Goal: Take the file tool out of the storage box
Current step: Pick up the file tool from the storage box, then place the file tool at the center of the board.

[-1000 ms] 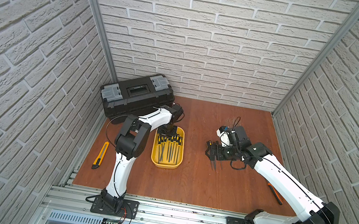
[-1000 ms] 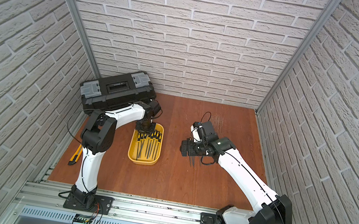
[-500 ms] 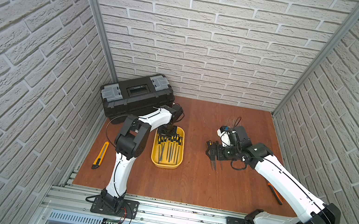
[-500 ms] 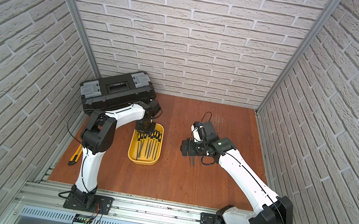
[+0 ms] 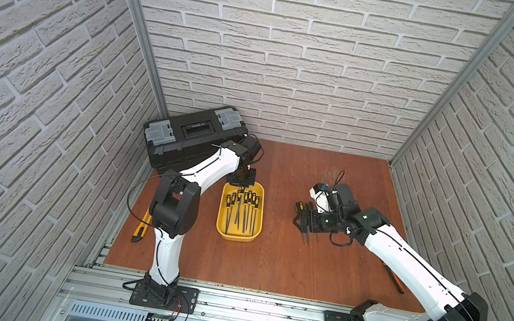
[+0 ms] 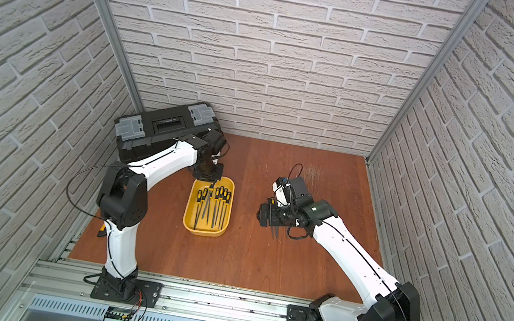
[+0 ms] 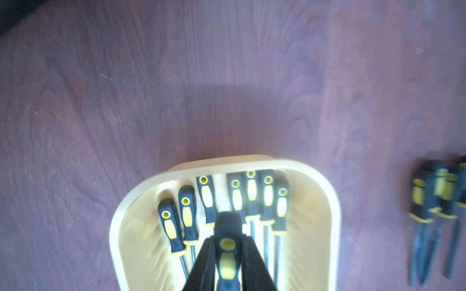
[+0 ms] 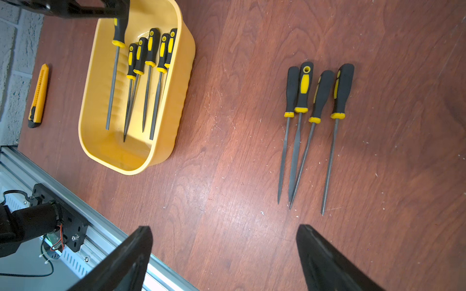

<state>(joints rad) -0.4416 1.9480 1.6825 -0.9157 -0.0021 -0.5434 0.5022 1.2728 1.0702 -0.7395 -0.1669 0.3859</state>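
The left pincer (image 7: pixel 227 241) was clamped on the black-and-yellow handle of one file (image 7: pixel 227 224), a finger pressed against each side of the handle. Around and just beyond the pincer lay a yellow tub (image 7: pixel 227 165) with rounded corners. In the tub, seven other files (image 7: pixel 252 194) lay side by side, handle ends toward the tub's far wall, some on either side of the pincer. The tub rested on a reddish-brown wooden surface (image 7: pixel 126 88). Well off to one side of the pincer, outside the tub, a few loose files (image 7: pixel 438 196) lay together, blurred.
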